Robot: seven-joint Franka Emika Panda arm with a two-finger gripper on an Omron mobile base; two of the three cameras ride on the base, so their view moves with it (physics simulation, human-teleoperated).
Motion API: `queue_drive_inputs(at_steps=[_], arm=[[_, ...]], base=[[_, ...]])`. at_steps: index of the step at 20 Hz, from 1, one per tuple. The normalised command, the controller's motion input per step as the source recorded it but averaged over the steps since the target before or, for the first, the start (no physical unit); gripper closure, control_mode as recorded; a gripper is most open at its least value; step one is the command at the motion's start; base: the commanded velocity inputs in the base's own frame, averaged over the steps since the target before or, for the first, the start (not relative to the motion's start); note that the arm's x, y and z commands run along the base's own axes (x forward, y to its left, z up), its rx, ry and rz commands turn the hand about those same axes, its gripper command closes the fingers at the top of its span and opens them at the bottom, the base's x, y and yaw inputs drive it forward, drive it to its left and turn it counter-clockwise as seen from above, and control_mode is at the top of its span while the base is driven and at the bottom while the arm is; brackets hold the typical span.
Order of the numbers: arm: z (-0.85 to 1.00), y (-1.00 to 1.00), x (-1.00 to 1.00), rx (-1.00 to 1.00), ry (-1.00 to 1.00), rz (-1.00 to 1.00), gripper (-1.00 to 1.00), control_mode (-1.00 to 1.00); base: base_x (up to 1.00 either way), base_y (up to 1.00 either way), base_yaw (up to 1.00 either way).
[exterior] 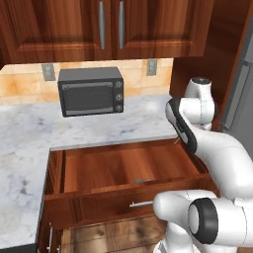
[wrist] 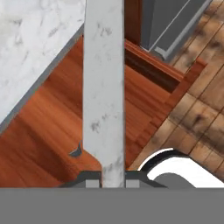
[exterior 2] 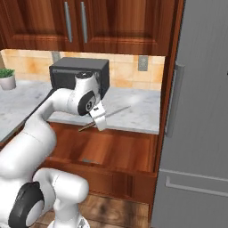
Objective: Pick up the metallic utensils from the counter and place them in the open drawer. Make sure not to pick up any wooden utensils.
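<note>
My gripper is shut on a thin silver-grey metallic utensil and holds it level over the back of the open drawer, just in front of the marble edge. In the hand view the utensil runs as a long grey strip straight up from my gripper, above the drawer floor. Another small metallic utensil lies inside the open drawer near its front wall, and the right base view has it too. The wooden utensils are out of view.
A black microwave stands on the marble worktop behind the drawer. A tall grey fridge rises close on the drawer's right. A small potted plant sits far left. Wooden wall cabinets hang above. Plank floor lies below.
</note>
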Motion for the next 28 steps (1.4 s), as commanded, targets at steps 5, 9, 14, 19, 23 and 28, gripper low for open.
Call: queue_drive_inputs(at_steps=[5, 9, 14, 19, 23, 28], arm=[[-0.76, 0.03, 0.06, 0.12, 0.40, -0.15, 1.00, -1.00], [-0.62, 0.00, 0.15, 0.23, 0.15, -0.15, 1.00, -1.00], [-0.63, 0.10, 0.46, 0.11, 0.07, -0.10, 1.00, -1.00], [-0.41, 0.21, 0.45, 0.00, 0.01, -0.06, 1.00, -1.00], [-0.50, 0.16, 0.15, 0.00, -0.01, -0.03, 1.00, -1.00], [-0.61, 0.12, 0.02, 0.00, -0.17, -0.07, 1.00, -1.00]], base=[[0.00, 0.00, 0.00], [0.00, 0.00, 0.00], [0.00, 0.00, 0.00], [0.00, 0.00, 0.00], [0.00, 0.00, 0.00], [0.00, 0.00, 0.00]])
